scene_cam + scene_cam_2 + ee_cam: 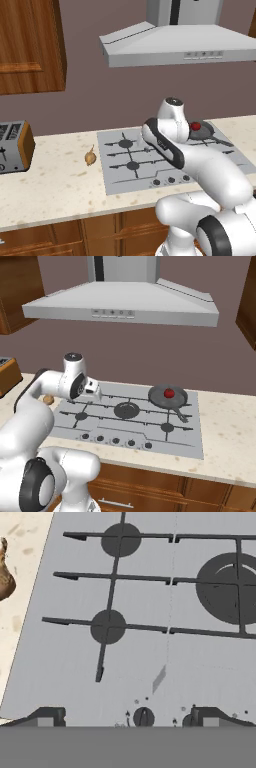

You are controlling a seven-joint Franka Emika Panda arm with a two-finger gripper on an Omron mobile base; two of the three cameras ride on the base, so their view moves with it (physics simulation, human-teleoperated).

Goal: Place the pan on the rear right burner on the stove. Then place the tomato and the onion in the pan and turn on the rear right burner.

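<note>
Position check: the hand (95, 392) hangs over the left half of the stove (100, 428), jaws spread wide and holding nothing. The onion (90, 158) lies on the worktop (50, 185) just beside the stove's left edge; in the hand view it sits at the far left border, so the coming reach appears to run leftward, off the cooktop. Its thin stem points up and slightly toward the stove. The pan (168, 396) rests on the rear right burner, well apart from the hand, with the tomato (169, 392) inside it.
</note>
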